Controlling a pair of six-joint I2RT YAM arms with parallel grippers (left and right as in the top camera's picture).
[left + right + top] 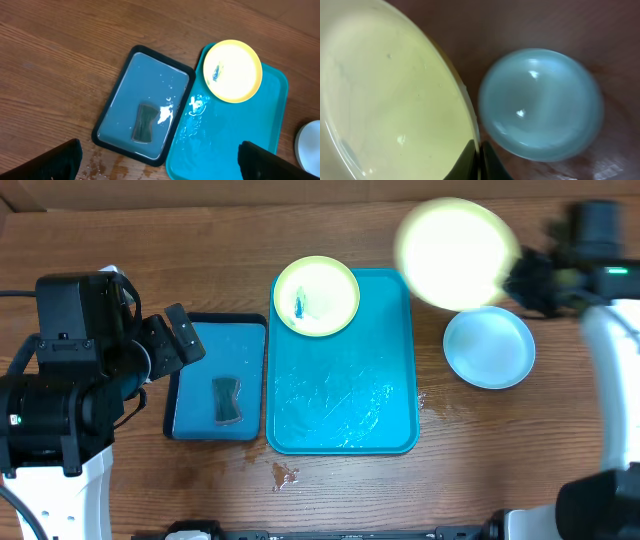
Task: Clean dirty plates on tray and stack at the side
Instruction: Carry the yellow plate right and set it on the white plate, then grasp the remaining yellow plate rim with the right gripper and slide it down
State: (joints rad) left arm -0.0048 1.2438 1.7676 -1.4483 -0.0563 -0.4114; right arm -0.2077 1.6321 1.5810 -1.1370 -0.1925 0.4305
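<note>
Right gripper (480, 159) pinching lime-green plate (457, 252) by thin rim, near light blue plate (489, 347); plastic looking light, stiff, likely wet-slippery. Left gripper (165, 164) hovering wide open.

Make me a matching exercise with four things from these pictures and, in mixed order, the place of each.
1 left green plate
2 right green plate
3 blue plate
4 sponge

A in the small tray
B on the table
C on the teal tray
D in the right fingers

Pairs: 1-C, 2-D, 3-B, 4-A
</note>
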